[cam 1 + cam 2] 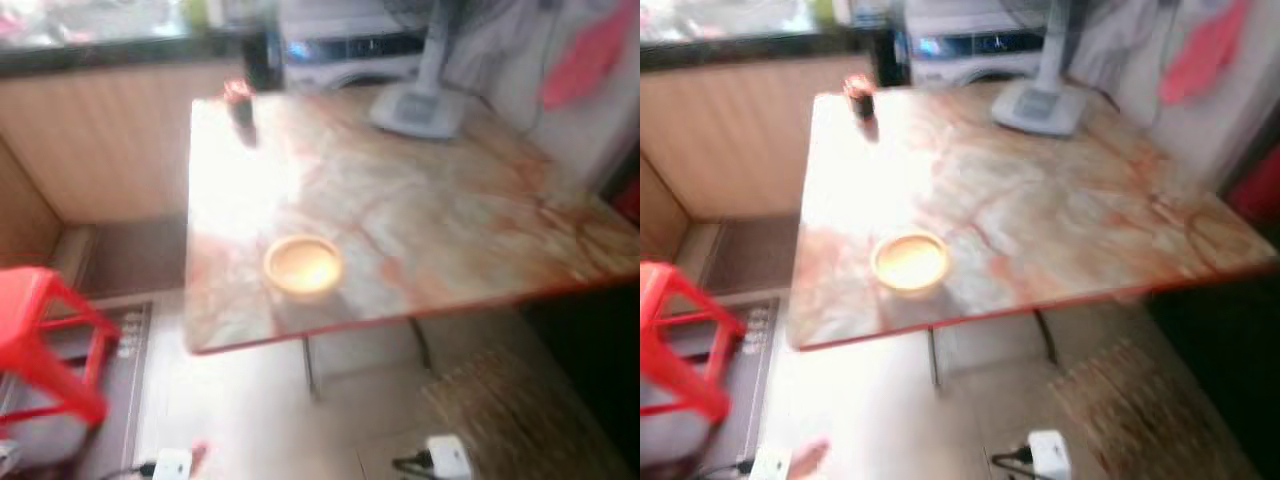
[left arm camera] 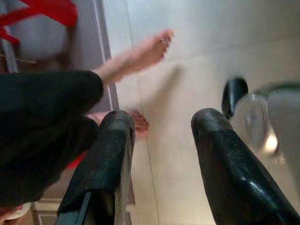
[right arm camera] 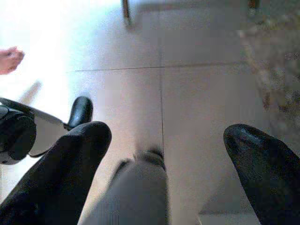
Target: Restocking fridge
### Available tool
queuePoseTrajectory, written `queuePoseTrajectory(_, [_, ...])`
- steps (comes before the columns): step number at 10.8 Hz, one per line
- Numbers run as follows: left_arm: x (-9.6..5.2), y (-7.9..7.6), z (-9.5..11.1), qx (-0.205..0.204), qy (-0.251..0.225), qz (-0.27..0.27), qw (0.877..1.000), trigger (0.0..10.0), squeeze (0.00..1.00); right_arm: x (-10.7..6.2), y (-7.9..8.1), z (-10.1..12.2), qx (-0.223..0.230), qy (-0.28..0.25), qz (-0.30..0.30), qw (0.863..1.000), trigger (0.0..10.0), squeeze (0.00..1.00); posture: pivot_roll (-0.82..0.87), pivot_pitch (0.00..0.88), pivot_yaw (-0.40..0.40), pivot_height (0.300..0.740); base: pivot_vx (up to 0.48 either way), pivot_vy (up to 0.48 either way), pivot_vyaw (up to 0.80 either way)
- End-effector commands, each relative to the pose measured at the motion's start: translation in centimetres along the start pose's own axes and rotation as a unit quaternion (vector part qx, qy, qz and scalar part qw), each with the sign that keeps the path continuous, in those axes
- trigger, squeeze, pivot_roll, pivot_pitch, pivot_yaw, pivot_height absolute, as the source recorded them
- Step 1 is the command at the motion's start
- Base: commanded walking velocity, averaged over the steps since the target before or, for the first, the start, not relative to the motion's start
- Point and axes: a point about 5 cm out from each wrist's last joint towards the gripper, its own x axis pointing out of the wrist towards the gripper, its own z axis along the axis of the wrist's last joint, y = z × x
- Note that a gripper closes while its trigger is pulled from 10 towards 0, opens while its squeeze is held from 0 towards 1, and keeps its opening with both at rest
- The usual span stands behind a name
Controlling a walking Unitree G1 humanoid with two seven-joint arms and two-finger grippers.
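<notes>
Head views, blurred: a square table with a reddish-veined marble top (image 1: 420, 215) stands on a pale tiled floor (image 1: 240, 420). A small round yellow bowl (image 1: 303, 264) sits on the tabletop close to the table's near edge, toward its near left corner. A small dark jar with a red lid (image 1: 239, 98) stands at the table's far left corner. The pale grey base of a pedestal fan (image 1: 418, 108) rests by the table's far edge, toward the far right corner. A red plastic stool (image 1: 40, 335) stands on the floor off the table's near left corner; a woven brown mat (image 1: 510, 415) lies on the floor below the near right corner, with the white, cabled end of the robot's right arm showing just beside it. No fridge or stock item can be made out in these blurred views.

Left wrist view: the left gripper (image 2: 161, 140) hangs over the tiled floor with its two black fingers (image 2: 105, 168) held well apart, holding nothing and touching nothing. Beyond them a person's bare foot (image 2: 140, 55) and dark trouser leg (image 2: 42, 122) show above the floor.

Right wrist view: the right gripper (image 3: 164, 140) likewise hangs over the floor, its fingers (image 3: 262, 159) spread wide (wider than the left pair appears) and empty.
</notes>
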Motion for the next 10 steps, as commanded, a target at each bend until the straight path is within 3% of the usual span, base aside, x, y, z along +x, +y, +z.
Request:
queuePoseTrajectory(1, [-0.1,-0.3,-0.5,-0.002,0.007,0.000,1.000,10.0,0.00,-0.2,-0.7,-0.7,-0.004,0.011,-0.008,1.000,10.0,0.00,0.02,0.028,0.007,0.740,0.000,0.000,0.80])
queuePoseTrajectory(2, [-0.1,-0.2,-0.4,-0.004,0.004,0.002,1.000,10.0,0.00,-0.2,-0.7,-0.7,-0.005,0.011,-0.009,1.000,10.0,0.00,0.02,0.027,0.007,0.740,0.000,0.000,0.80])
queuePoseTrajectory(5, [0.1,0.5,1.8,-0.009,-0.054,0.028,0.998,10.0,0.00,-0.3,-1.0,-0.7,0.014,0.007,-0.017,1.000,10.0,0.00,0.02,0.030,0.006,0.740,0.000,0.000,0.00])
queuePoseTrajectory(6, [0.1,1.2,4.2,-0.026,-0.124,0.055,0.990,10.0,0.00,-0.3,-1.0,-0.7,0.012,0.008,-0.017,1.000,10.0,0.00,0.02,0.032,0.004,0.740,0.000,0.000,0.00])
queuePoseTrajectory(8, [-0.4,1.9,7.2,-0.051,-0.222,0.080,0.971,10.0,0.00,-0.3,-1.1,-0.7,0.009,0.010,-0.017,1.000,10.0,0.00,0.03,0.030,0.005,0.740,0.000,0.000,0.00])
queuePoseTrajectory(10, [-1.7,2.2,8.9,-0.030,-0.314,0.091,0.945,10.0,0.00,-0.3,-1.1,-0.8,0.002,0.011,-0.013,1.000,10.0,0.00,0.02,0.026,0.010,0.740,0.000,0.000,0.00])
